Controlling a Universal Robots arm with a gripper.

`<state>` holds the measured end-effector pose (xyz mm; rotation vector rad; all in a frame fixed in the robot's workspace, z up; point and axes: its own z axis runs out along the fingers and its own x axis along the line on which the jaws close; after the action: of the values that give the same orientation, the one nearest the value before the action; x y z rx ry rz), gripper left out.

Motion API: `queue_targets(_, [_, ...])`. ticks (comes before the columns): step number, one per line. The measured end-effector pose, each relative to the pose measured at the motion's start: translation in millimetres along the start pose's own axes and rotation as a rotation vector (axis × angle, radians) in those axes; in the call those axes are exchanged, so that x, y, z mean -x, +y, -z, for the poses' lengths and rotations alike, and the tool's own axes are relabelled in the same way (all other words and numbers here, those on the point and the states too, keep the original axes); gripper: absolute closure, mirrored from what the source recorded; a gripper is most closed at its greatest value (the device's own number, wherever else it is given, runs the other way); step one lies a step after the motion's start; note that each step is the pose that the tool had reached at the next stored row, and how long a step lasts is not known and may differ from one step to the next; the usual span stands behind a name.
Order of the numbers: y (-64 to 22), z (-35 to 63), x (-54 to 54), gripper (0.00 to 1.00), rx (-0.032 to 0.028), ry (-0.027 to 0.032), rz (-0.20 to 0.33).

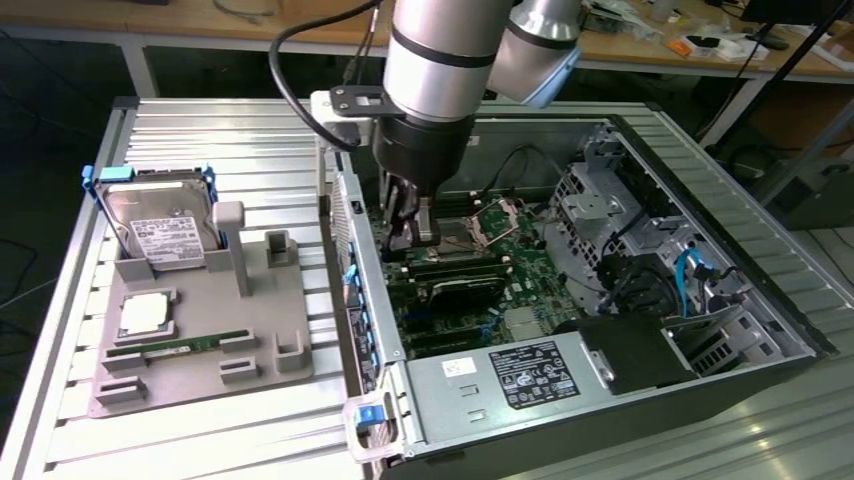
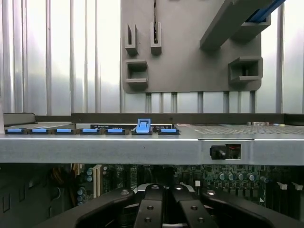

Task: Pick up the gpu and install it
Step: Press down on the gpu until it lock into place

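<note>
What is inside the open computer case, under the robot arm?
Inside the computer case: the green motherboard, a black card, the power supply and cables. The shut end effector covers the board beneath it.

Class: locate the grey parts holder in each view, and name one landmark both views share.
Exterior view: grey parts holder on the ribbed table, at the exterior view's left.
Wrist view: holder beyond the computer case's metal edge.
Shared landmark: the blue clips along that edge.
</note>
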<state>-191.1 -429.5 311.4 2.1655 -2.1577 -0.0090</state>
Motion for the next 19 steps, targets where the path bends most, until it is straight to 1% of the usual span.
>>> queue_targets(3, [-4.8,0.3,-0.1,0.89,0.0191,0.0050,0.000])
queue_targets(7, [-10.6,0.7,-0.3,0.89,0.0425,0.0133,-0.002])
queue_targets(9, [-13.5,0.9,-0.3,0.89,0.0562,0.0154,-0.002])
queue_targets(10, [-15.1,1.0,-0.3,0.89,0.0669,0.0155,-0.002])
queue_targets(11, [-16.8,1.0,-0.3,0.89,0.0808,0.0154,-0.001])
queue_targets(13, [-20.9,1.0,-0.4,0.89,0.1133,0.0155,0.001])
queue_targets(14, [-23.3,0.9,-0.4,0.89,0.1286,0.0156,0.002])
queue_targets(15, [-25.8,0.8,-0.3,0.89,0.1461,0.0155,0.003])
queue_targets(16, [-28.0,0.8,-0.4,0.89,0.1596,0.0156,0.004])
queue_targets(17, [-30.5,0.6,-0.3,0.89,0.1748,0.0155,0.005])
queue_targets(18, [-32.7,0.5,-0.3,0.89,0.1881,0.0154,0.006])
queue_targets(19, [-34.7,0.3,-0.4,0.89,0.2002,0.0154,0.007])
